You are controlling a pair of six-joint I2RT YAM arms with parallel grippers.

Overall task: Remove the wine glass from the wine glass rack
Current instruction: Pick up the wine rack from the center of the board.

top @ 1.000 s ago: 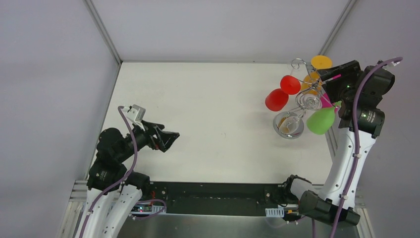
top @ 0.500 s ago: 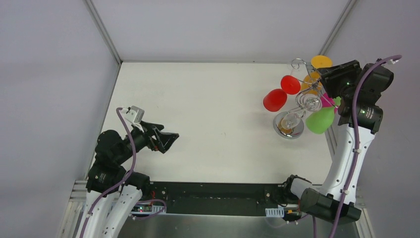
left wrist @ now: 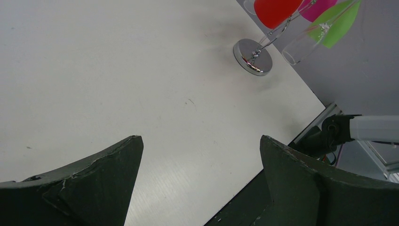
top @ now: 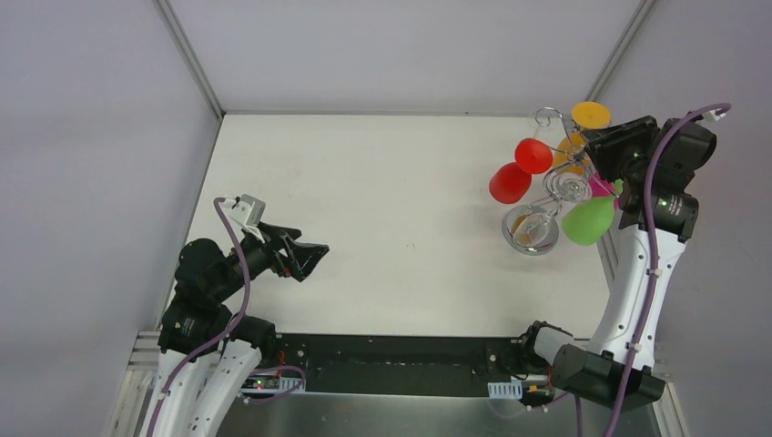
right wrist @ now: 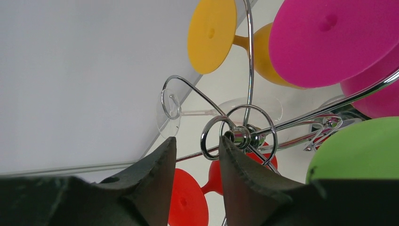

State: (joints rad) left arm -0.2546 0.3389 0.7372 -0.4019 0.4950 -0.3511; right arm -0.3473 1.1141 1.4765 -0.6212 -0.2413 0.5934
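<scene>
White table (top: 382, 228), plain grey walls (top: 91, 137), alu frame posts (top: 187, 55) at corners, even light

Wine glass rack (top: 570, 188) (right hand (top: 595, 151) alongside)

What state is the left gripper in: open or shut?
Open: the left gripper has its fingers wide apart, with only table showing between them.

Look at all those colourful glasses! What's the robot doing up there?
The right gripper is up at the top of the wine glass rack, where a red glass, orange glass, pink glass and green glass hang. Its fingers stand close together by the rack's middle curl, but no glass is gripped. The left gripper hovers wide open over the table, far away.
</scene>
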